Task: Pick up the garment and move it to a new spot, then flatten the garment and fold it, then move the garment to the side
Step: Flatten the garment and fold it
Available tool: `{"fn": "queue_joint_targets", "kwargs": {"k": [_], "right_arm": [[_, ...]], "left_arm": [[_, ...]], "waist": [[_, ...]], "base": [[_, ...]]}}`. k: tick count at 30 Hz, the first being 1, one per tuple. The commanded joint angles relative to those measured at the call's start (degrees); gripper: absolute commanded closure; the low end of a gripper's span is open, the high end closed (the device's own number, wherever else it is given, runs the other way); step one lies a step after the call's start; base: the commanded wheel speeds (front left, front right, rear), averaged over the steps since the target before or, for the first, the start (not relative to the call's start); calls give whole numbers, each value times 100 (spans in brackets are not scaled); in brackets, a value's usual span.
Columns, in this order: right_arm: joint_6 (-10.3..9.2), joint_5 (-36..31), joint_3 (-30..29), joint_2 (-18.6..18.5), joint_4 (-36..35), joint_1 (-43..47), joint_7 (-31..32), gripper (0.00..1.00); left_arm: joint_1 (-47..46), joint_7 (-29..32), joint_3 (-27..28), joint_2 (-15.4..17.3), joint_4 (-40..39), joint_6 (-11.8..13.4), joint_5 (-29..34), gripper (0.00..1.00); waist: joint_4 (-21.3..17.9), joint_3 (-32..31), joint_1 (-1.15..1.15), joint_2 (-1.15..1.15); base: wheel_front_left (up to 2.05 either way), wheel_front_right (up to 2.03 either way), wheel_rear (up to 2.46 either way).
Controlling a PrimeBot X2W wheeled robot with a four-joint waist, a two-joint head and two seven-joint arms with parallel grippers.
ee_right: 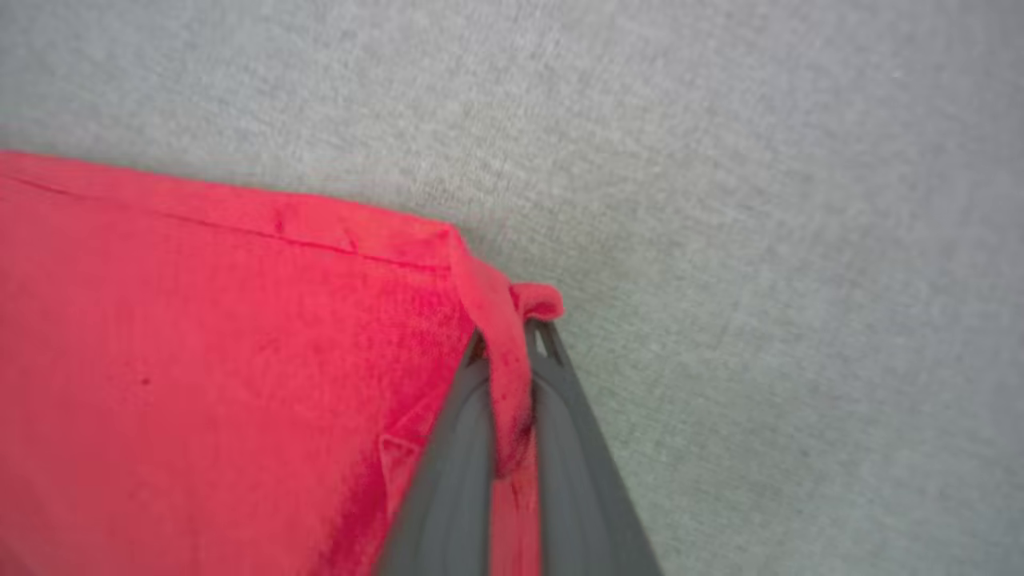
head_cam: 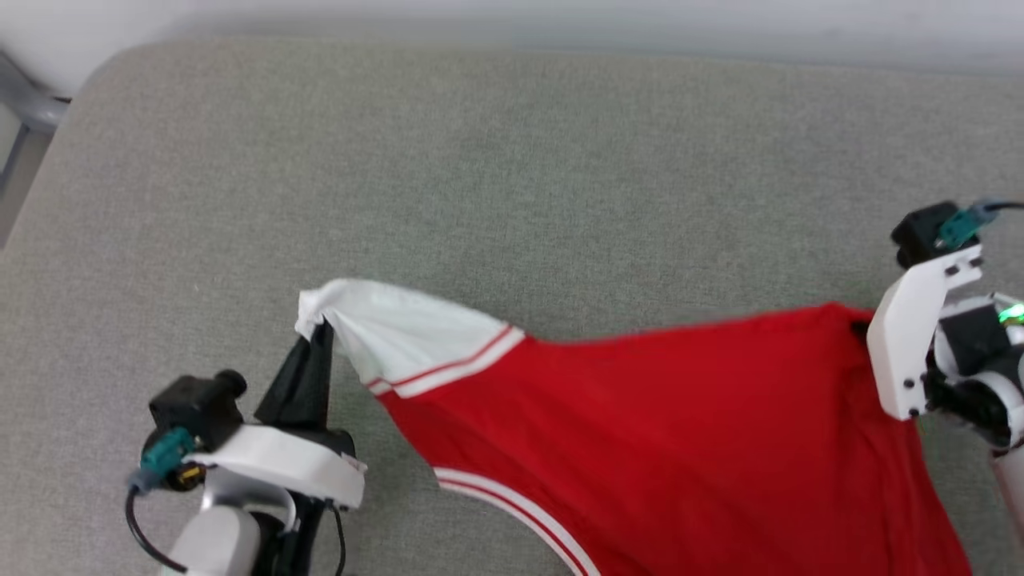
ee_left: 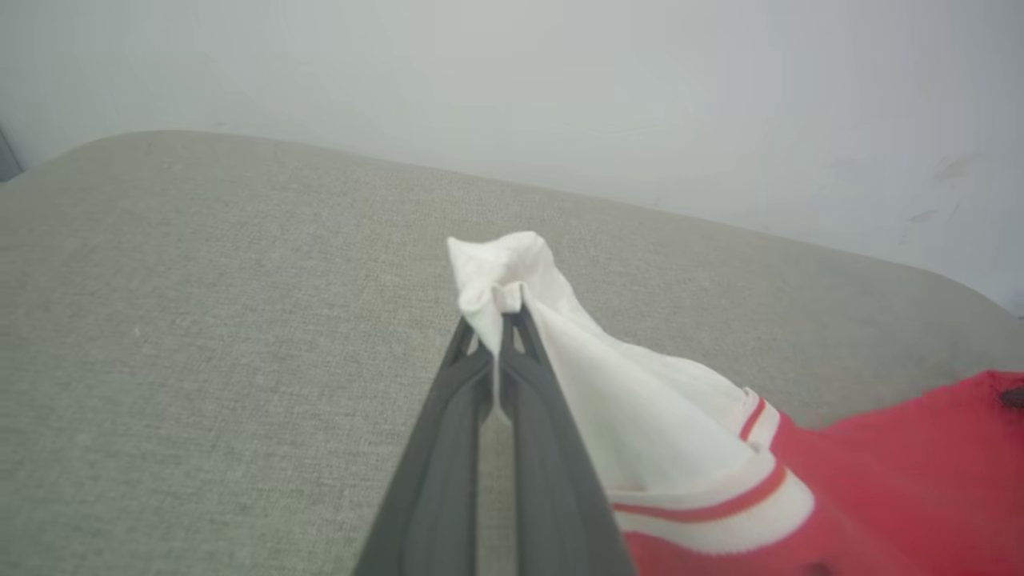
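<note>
left gripper point(head_cam: 320, 334) low left, fingers angled up, pinching garment point(head_cam: 680, 416) sleeve | right gripper point(ee_right: 512, 336) far right, clamped on red hem corner

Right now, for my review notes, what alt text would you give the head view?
A red garment hangs stretched between the left gripper, shut on its white sleeve, and the right gripper, shut on a red corner, over a grey cushioned surface.
</note>
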Motion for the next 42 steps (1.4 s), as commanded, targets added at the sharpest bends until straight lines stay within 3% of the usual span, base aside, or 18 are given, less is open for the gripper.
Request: {"fn": "queue_joint_targets", "kwargs": {"k": [1,7,17,31,42], "right_arm": [[-7,-118,-131,67,-7,-166,-198,100],[-7,-395,-435,292,51,-452,-614,100],[-8,-1024,-1001,827,512,-1674,-1536,100],[-10,-1991,-1636,1243,1440,-4619,-2627,100],[-9,-2149,-1512,1387,1861,-5974,-2950,100]], "left_arm": [[-250,36,96,77,31,-7,-69,100],[-1006,156,260,188,258,-103,-206,100],[-3437,521,412,361,1607,-262,-313,100],[-6964,431,394,904,3004,-351,158,100],[-8167,325,330,1090,3419,-497,201,100]], "waist": [[-56,-219,-1,0],[-173,-462,-1,0],[-401,-421,-1,0],[-693,845,-1,0],[-744,2086,-1,0]], "base": [[0,0,0],[0,0,0],[0,0,0],[0,0,0],[0,0,0]]}}
